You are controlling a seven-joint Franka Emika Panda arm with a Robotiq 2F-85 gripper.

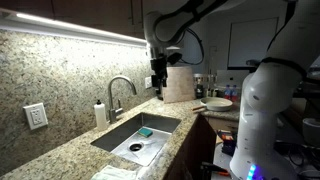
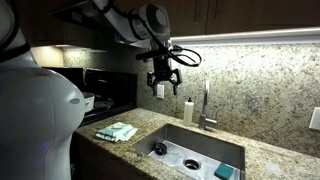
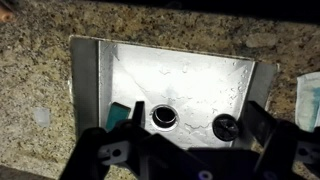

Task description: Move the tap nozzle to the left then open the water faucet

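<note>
The tool (image 2: pixel 162 80) is held high above the sink (image 2: pixel 195 150) with its fingers spread wide and nothing gripped; the water faucet (image 2: pixel 207 105) is set upright at the sink's back edge by the wall, lower than the tool and off to its side, with a soap bottle (image 2: pixel 187 110) in between; the tap nozzle (image 1: pixel 122 80) is arched out over the basin; a descent towards the wall is probably needed.

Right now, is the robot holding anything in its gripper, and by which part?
No, nothing is held. The gripper hangs open in the air above the sink, apart from the water faucet.
</note>
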